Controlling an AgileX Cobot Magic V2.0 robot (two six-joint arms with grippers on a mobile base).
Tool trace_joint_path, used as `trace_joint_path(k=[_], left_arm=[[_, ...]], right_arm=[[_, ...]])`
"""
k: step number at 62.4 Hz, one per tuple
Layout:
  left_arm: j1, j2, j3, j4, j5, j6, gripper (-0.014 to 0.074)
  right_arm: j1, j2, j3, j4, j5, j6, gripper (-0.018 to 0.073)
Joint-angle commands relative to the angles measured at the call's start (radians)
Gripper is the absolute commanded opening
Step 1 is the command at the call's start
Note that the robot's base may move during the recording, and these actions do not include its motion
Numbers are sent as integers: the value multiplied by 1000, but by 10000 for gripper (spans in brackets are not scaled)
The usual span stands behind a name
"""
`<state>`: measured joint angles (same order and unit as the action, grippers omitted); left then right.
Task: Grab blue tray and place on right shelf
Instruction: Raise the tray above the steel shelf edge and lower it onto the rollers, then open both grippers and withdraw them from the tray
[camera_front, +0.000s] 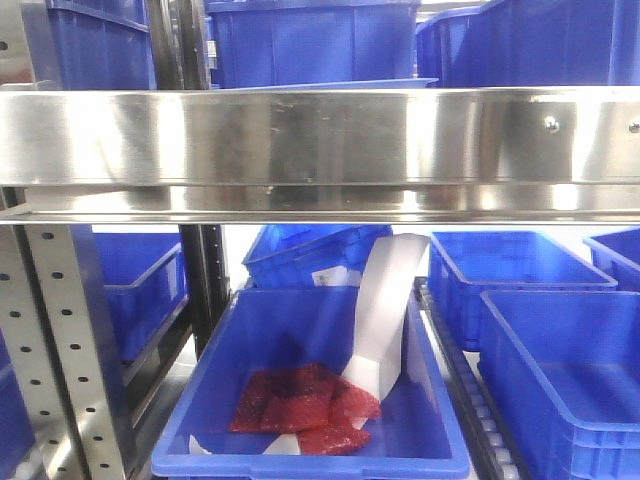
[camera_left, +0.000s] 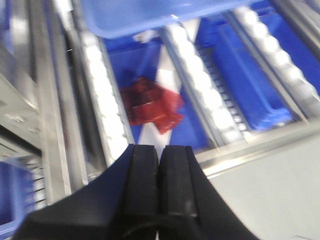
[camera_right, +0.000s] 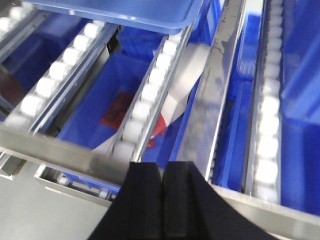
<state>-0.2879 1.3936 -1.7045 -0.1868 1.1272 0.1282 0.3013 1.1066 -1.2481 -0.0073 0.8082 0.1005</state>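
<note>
Glossy plastic blue tray (camera_right: 125, 12), shiny steel right shelf (camera_front: 320, 150)

Blue tray (camera_right: 125, 12) cut off at top edge.

The tray (camera_right: 130, 12) lies on the roller tracks (camera_right: 150, 95) of the shelf (camera_front: 320, 140), behind its front beam. Below that level a bin (camera_front: 310, 400) sits between the uprights (camera_front: 60, 340), with flat packets (camera_front: 300, 410) on its floor and a long pale curved strip running under them and leaning up toward the back. More bins (camera_front: 560, 340) stand to its right, others behind and to its left.
</note>
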Motion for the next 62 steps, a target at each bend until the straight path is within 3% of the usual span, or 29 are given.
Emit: trace_joint_path(k=[1, 16, 24, 31, 44, 62], left_arm=[[-5, -121, 110, -73, -161, 54, -48], [-5, -421, 561, -223, -478, 220, -48], [-5, -584, 766, -257, -627, 278, -48], [-5, -722, 899, -257, -711, 278, -48], [-5, -887, 986, -259, -767, 278, -48], [-5, -901, 988, -292, -763, 278, -48]], right_arm=[[0, -149, 131, -10, -173, -18, 60], [0, -502, 510, -10, -338, -43, 60], [0, -670, 634, -10, -368, -51, 60], [0, -796, 691, -10, -392, -70, 60], [0, -930, 706, -11, -420, -86, 60], [0, -931, 706, -11, -416, -86, 60]])
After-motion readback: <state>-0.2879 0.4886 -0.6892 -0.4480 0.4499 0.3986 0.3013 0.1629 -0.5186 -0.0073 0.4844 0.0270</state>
